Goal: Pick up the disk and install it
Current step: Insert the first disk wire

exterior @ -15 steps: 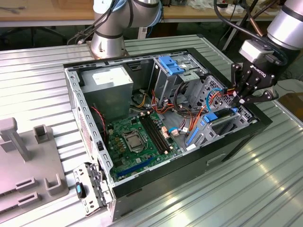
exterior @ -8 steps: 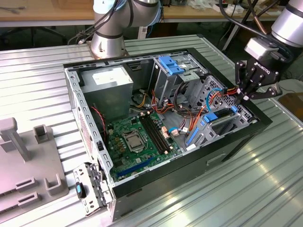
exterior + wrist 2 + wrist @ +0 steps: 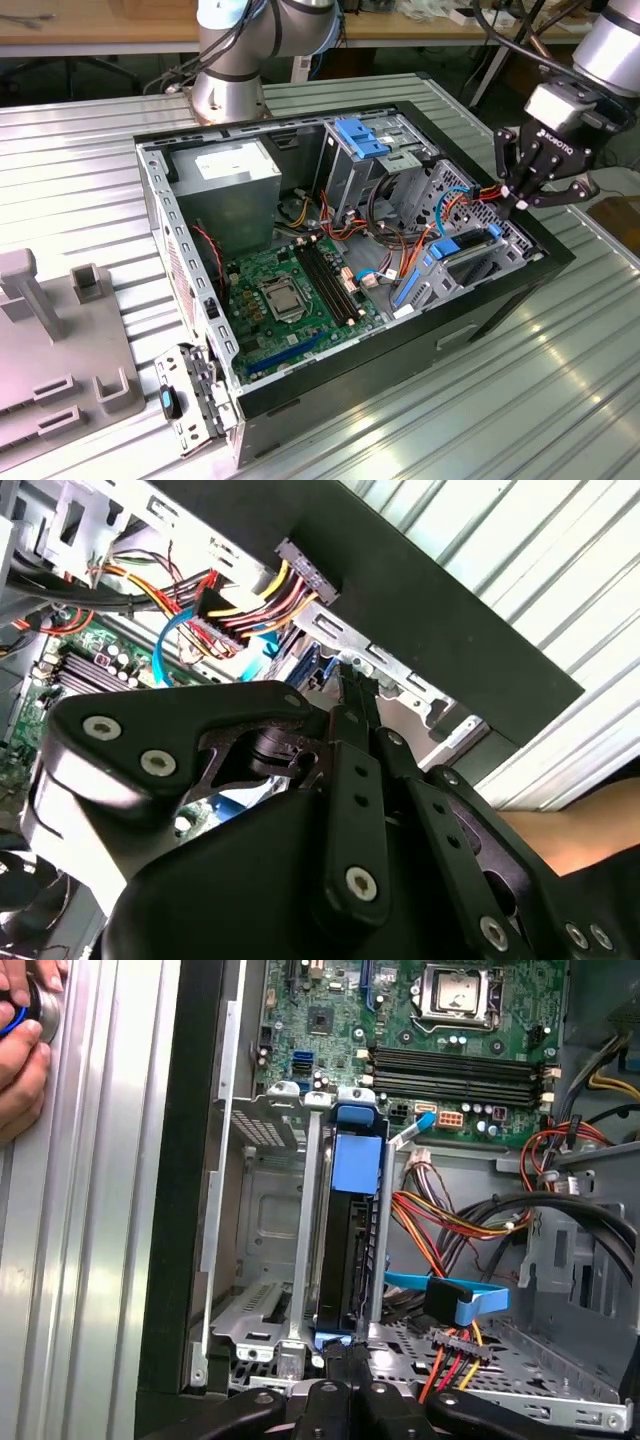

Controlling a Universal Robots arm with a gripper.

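Hovering at edge of case (image 3: 480,310), end effector (image 3: 520,203) pinched narrow, beside the disk (image 3: 345,1260) seated in drive cage (image 3: 260,1220)

Computer case (image 3: 480,312) on ribbed metal table (image 3: 560,385)

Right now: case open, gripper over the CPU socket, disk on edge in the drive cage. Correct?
No: in the exterior view the gripper hangs over the drive cage at the view's right, apart from the CPU socket. The case is open, the disk on edge in the cage.
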